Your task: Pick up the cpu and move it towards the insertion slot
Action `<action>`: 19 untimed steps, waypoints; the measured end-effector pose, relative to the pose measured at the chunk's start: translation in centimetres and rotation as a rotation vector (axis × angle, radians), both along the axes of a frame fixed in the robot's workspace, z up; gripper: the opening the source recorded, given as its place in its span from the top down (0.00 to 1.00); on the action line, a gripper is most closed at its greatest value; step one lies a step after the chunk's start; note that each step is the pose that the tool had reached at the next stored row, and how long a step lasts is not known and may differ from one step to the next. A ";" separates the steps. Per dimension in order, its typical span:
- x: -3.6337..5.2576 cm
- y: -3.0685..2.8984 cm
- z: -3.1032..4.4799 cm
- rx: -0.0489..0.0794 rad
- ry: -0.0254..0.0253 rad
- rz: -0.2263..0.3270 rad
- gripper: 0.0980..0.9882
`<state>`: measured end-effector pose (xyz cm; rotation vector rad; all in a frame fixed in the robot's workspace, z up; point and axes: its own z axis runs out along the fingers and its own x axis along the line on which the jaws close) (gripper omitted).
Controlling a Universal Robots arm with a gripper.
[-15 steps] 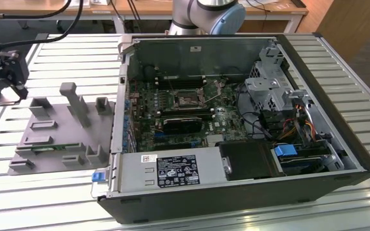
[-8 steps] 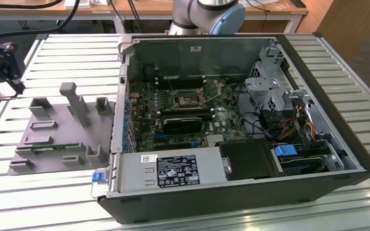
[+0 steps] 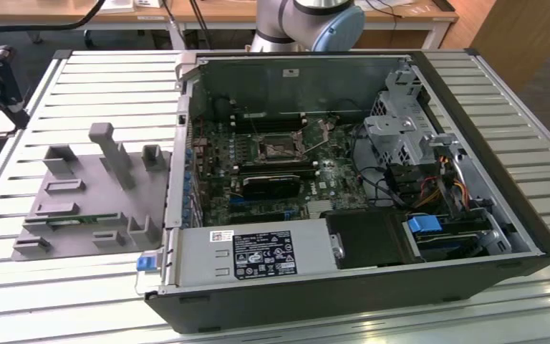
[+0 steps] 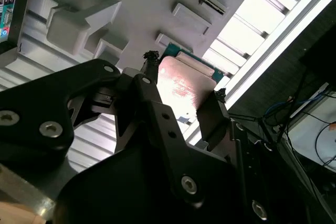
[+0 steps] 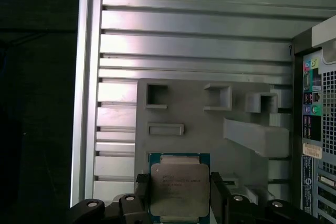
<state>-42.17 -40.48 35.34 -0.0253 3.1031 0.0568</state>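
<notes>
In both wrist views we see the gripper (image 5: 179, 182) over the grey tray (image 5: 210, 129). Its two black fingers (image 5: 143, 195) are closed against opposite edges of the cpu (image 5: 179, 188), so the flat chip sits pinched between them. It has lifted clear of the tray.

In the exterior view, the tray (image 3: 84, 193) lies on the slatted table (image 3: 103, 86), at 9 o'clock from the open computer case (image 3: 351, 287). The insertion slot (image 3: 277, 148) sits in the green board (image 3: 337, 175) inside the case, just towards 12 o'clock from the picture's middle.

We judge the main risk to be the hold itself. The fingers grip only thin edges, so a jolt could let the chip pivot, tilt or slip out. A low path could catch it on the tray's raised blocks (image 3: 112, 154), or on the case wall (image 3: 175, 143) that stands between tray and slot. A tilted or dropped chip could strike the slot's metal bracket or the parts around it and damage them.
</notes>
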 end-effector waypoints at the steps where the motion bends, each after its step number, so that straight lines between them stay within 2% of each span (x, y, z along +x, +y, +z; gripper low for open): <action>1: 0.00 0.00 0.28 0.000 -0.0009 0.000 0.51; 11: 0.00 0.00 2.94 0.000 -0.0091 0.000 0.51; 19: 0.00 0.00 4.33 0.000 -0.0118 0.000 0.51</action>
